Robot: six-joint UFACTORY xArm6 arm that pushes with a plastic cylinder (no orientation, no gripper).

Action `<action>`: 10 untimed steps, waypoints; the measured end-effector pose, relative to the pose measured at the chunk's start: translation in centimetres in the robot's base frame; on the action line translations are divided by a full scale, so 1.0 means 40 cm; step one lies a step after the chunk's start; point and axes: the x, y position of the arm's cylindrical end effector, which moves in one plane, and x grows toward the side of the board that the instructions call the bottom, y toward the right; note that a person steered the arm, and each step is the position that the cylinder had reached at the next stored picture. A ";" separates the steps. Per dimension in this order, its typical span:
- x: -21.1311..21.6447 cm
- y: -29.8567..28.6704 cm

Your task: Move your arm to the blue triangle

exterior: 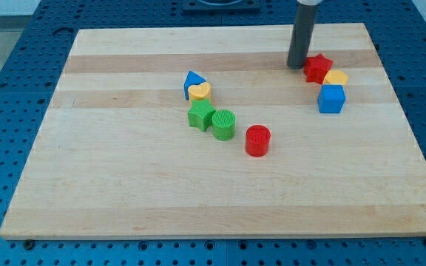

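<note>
While eight small plastic blocks lie on the pale wooden board (pixel 124 192), my tip (pixel 297 66) rests on the wood at the view's upper right, just left of the red star block (pixel 317 68); being a bare rod, it grips nothing. Beside that star sit one yellow block (pixel 336 77) and one blue cube (pixel 331 99). Well apart, toward the middle, stands the blue triangle block (pixel 192 80), touching a yellow heart-like block (pixel 200 91), above one green star block (pixel 200 115), one green cylinder (pixel 224 124) and one red cylinder (pixel 257 140). Bare wood lies between rod and triangle.
</note>
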 end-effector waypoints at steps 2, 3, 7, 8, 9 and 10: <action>-0.053 -0.030; -0.087 -0.198; 0.120 -0.820; 0.179 -0.818; 0.208 -0.779; 0.191 -0.659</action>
